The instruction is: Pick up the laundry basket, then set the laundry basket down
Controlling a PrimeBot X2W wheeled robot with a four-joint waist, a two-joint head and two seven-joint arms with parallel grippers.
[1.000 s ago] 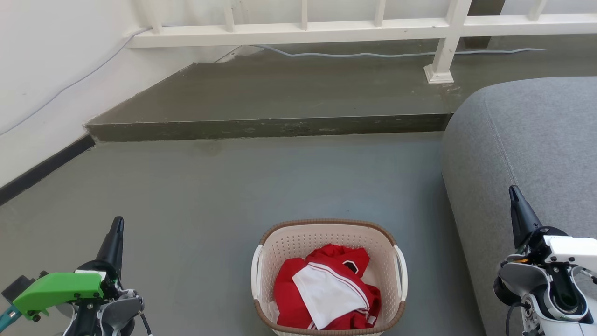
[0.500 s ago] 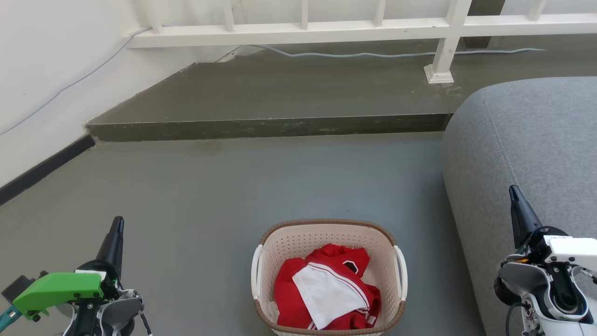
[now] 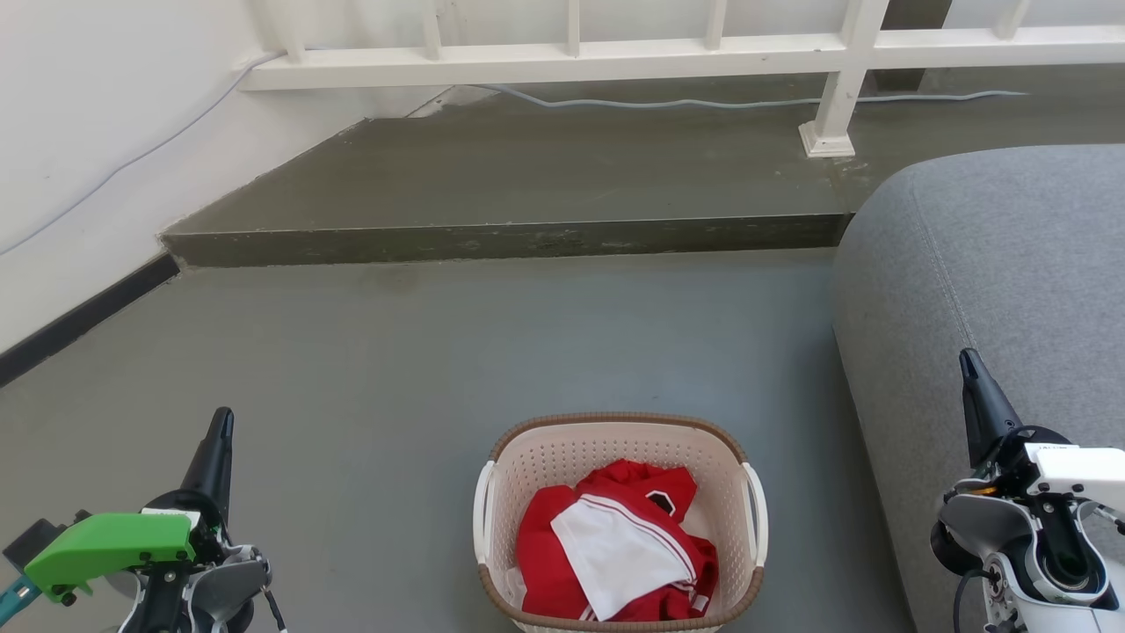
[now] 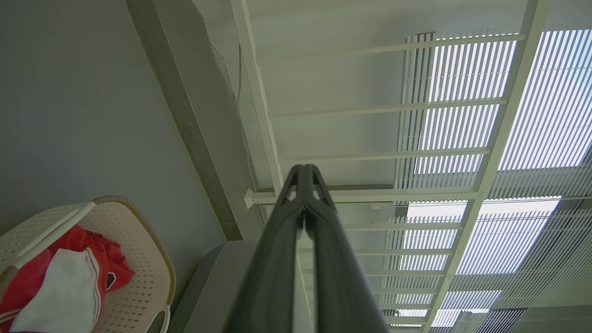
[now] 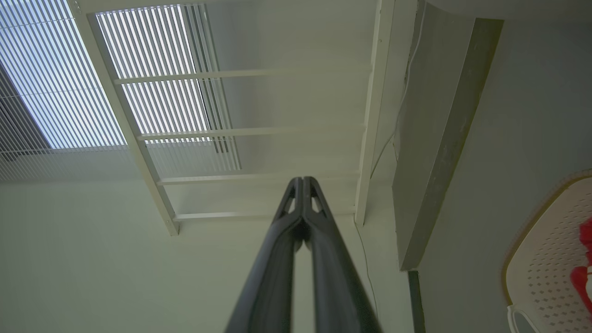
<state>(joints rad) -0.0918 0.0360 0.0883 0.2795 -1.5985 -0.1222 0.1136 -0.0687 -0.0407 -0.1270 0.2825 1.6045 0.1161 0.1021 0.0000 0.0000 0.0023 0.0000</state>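
Observation:
The laundry basket (image 3: 562,457), cream perforated plastic with a brown rim and white side handles, stands on the grey floor at the bottom centre of the head view. Red and white clothes (image 3: 615,549) lie inside it. My left gripper (image 3: 221,420) is well to its left, shut and empty, fingers pointing forward. My right gripper (image 3: 968,360) is off to the basket's right, over the sofa edge, also shut and empty. In the left wrist view the basket (image 4: 152,259) sits at the lower left beside the shut gripper (image 4: 304,169). The right wrist view shows the basket (image 5: 541,259) at the lower right and its shut gripper (image 5: 303,180).
A grey sofa (image 3: 1011,281) fills the right side, close to the basket. A raised concrete step (image 3: 510,237) crosses the floor ahead, with a white railing (image 3: 615,53) and a cable (image 3: 668,104) beyond. A white wall with dark skirting (image 3: 79,316) runs along the left.

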